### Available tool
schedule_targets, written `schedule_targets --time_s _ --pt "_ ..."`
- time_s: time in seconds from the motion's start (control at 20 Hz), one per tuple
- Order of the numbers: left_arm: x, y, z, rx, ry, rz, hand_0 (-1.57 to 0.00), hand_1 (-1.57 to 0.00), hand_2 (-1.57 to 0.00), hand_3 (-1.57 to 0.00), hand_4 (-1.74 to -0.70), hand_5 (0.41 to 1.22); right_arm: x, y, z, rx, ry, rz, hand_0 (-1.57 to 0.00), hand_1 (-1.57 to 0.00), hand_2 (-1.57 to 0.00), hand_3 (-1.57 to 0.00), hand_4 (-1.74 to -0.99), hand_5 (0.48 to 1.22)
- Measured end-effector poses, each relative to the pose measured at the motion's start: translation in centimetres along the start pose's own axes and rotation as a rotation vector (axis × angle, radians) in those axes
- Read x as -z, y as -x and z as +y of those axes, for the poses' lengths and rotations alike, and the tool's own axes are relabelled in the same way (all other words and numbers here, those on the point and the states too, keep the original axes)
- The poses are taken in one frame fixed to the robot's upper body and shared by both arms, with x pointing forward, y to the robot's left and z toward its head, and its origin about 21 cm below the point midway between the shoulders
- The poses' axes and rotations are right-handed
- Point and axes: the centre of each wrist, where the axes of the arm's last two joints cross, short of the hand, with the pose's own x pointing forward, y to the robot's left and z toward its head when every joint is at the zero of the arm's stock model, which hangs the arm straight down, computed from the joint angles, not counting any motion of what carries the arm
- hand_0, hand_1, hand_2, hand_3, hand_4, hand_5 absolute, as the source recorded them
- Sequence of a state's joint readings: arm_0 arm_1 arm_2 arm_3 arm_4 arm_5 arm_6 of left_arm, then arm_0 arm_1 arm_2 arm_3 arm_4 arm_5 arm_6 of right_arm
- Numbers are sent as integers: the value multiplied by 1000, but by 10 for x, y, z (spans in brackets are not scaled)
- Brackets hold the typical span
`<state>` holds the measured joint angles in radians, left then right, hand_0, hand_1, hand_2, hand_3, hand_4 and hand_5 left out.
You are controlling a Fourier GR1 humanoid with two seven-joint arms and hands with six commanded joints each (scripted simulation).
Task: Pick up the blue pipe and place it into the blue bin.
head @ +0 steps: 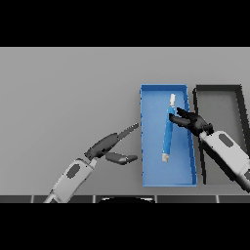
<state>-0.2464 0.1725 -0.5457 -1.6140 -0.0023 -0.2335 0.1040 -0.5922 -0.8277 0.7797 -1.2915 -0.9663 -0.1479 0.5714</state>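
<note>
Nearly done: blue pipe [168, 131] lies inside blue bin [144, 146], right hand [191, 122] fingers apart beside it, only withdrawal left.

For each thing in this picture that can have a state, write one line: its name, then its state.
blue pipe: lying lengthwise inside the bin.
blue bin: open-topped, holding the pipe.
black bin: open-topped, beside the blue bin.
right hand: fingers at the pipe; grip unclear.
left hand: open, holding nothing.
</note>
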Motion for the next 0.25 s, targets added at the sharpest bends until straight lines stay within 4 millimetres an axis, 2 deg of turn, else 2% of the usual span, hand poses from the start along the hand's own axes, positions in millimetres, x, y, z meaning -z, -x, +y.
schedule_targets --time_s 0.05,0.15,0.25 --pt "-2 0 -1 -4 10 0 1 1 1 1 -885 478 -2 -1 0 -1 2 -15 -212 -100 -24 -5 -1152 804" --pt "-2 -3 -8 -4 10 1 1 1 1 1 -885 480 1 3 0 -9 -1 -12 -212 -100 -24 -5 -1152 795" --pt "-5 -9 -13 -2 17 -15 1 1 1 1 -885 480 -3 -1 4 -23 -1 -9 -212 -100 -24 -5 -1152 798"
